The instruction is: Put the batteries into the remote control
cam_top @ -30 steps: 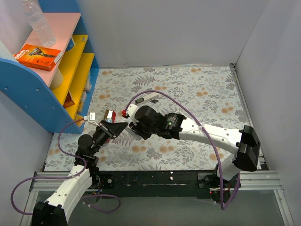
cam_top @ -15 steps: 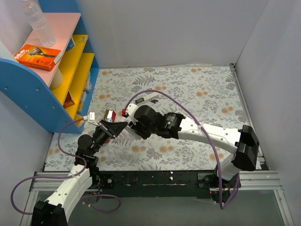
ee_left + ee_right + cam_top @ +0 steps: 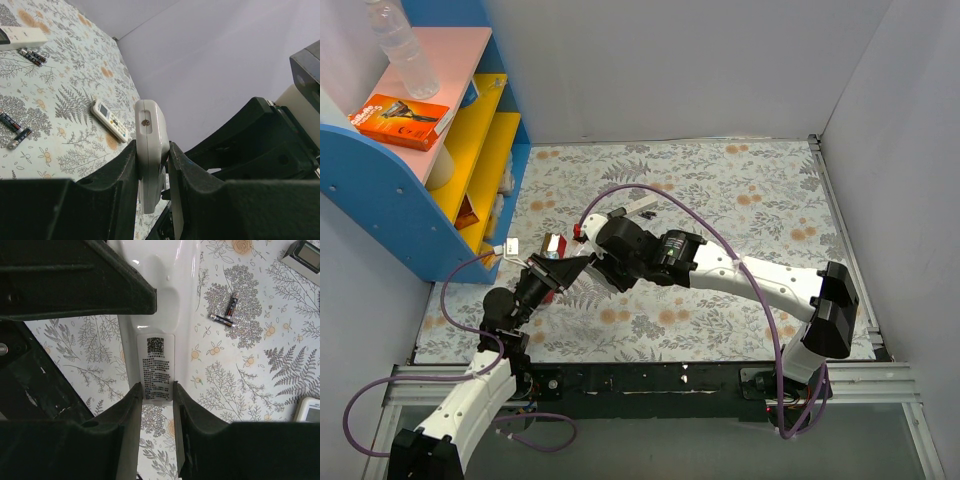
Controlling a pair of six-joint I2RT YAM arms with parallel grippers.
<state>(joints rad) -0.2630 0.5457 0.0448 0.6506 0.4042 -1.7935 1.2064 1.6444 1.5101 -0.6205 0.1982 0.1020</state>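
Remote control (image 3: 150, 150) lower end behind jaws

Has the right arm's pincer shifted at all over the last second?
Yes. The right pincer slid slightly left, towards the blue shelf, with the white remote between its fingers.

Counting off my left wrist view: three white remote controls, one remote control (image 3: 149, 131) up off the table, a second (image 3: 111, 120) and a third (image 3: 17, 35) lying on it. Batteries, four: one pair (image 3: 32, 56), another pair (image 3: 12, 130). My right wrist view only catches two batteries (image 3: 227, 312). Two end effectors, left (image 3: 151, 150) and right (image 3: 157, 392). From above, one orange box (image 3: 405, 120) and one clear bottle (image 3: 405, 50).
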